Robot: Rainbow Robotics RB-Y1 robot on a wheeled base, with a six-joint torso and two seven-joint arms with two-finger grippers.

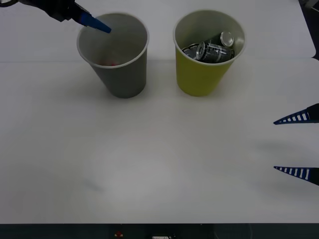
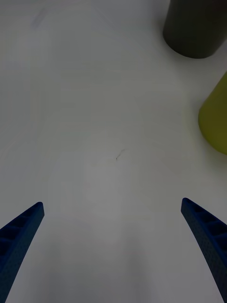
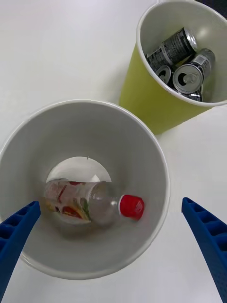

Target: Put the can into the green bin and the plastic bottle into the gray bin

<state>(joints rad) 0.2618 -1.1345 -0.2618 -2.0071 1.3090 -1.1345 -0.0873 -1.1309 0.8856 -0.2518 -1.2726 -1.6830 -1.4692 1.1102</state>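
The gray bin (image 1: 124, 74) stands upright at the back left, with the green bin (image 1: 199, 74) beside it to the right. The plastic bottle (image 3: 87, 201) lies on its side on the gray bin's (image 3: 142, 137) floor, with its red cap (image 3: 131, 207) on. Several dark cans (image 1: 212, 48) with silver ends lie inside the green bin (image 3: 151, 102). My left gripper (image 3: 113, 246) hovers open above the gray bin's mouth, holding nothing; one blue finger (image 1: 94, 22) reaches over the rim. My right gripper (image 1: 297, 145) is open and empty at the table's right edge, well short of both bins.
The white table (image 1: 159, 164) spreads wide in front of the bins. In the right wrist view the gray bin (image 2: 194, 28) and green bin (image 2: 215, 118) stand beyond my open right gripper (image 2: 113, 251). A dark strip (image 1: 159, 231) runs along the table's front edge.
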